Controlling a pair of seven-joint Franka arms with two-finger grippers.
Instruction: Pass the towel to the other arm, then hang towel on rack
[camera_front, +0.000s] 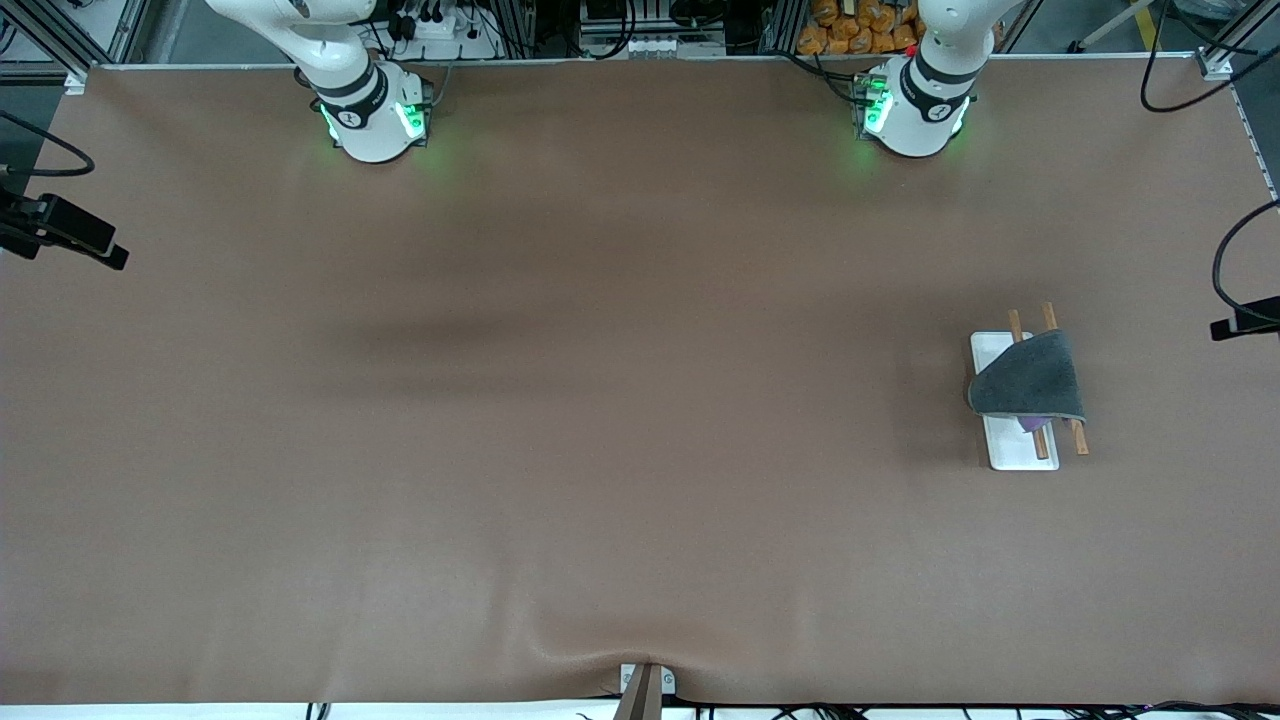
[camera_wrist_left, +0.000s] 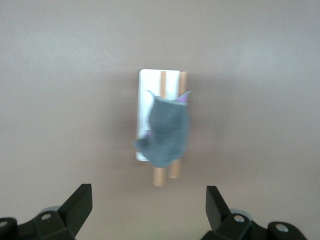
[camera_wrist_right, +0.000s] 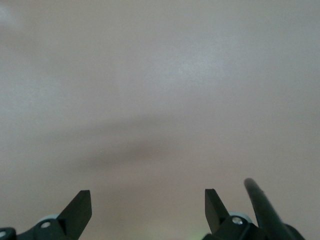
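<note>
- One towel is the whole business here: it lies draped over the two wooden rods of the rack, dark grey face up, with a sliver of purple showing at the hem on the side nearer the front camera. It rests there by its own weight, slightly skewed, and nothing grips it.
- The rack stands on the brown table toward the left arm's end, well in from the table's edges; its white base plate keeps the rods steady under the cloth.
- The left gripper hangs high over the rack, fingers spread wide and empty, so the hanging looks done; I judge that only a retreat remains.
- The right gripper is over bare table, likewise wide open and holding nothing; that arm waits, its part in the handover apparently finished.
- Both arm bases stand along the table's farthest edge.
</note>
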